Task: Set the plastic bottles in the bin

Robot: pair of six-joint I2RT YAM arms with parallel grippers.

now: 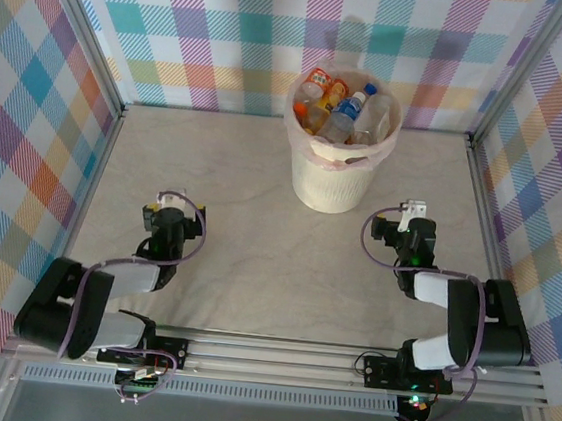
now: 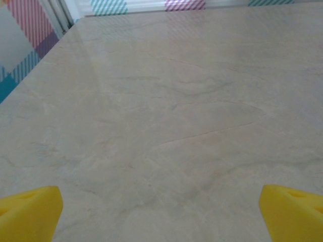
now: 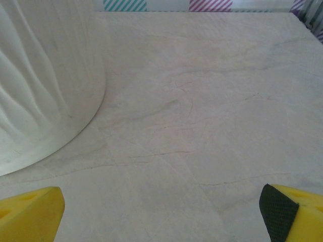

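Left gripper (image 2: 161, 214) spread wide, empty; right gripper (image 3: 161, 214) same, beside cream round plastic bin (image 1: 330, 181) holding clear plastic bottles (image 1: 350, 112).

The counter (image 1: 256, 258) is smooth, stone-patterned beige with a faint sheen. The bin (image 1: 329, 187) is matt cream plastic with a ribbed wall, lined with a thin translucent pinkish bag (image 1: 339, 158). The bottles (image 1: 357, 113) are clear glossy plastic. The right claw (image 3: 161, 217) has matt yellow fingertips (image 3: 30, 212), one with a black textured pad (image 3: 277, 214). The rails (image 1: 276, 349) are bare metal.
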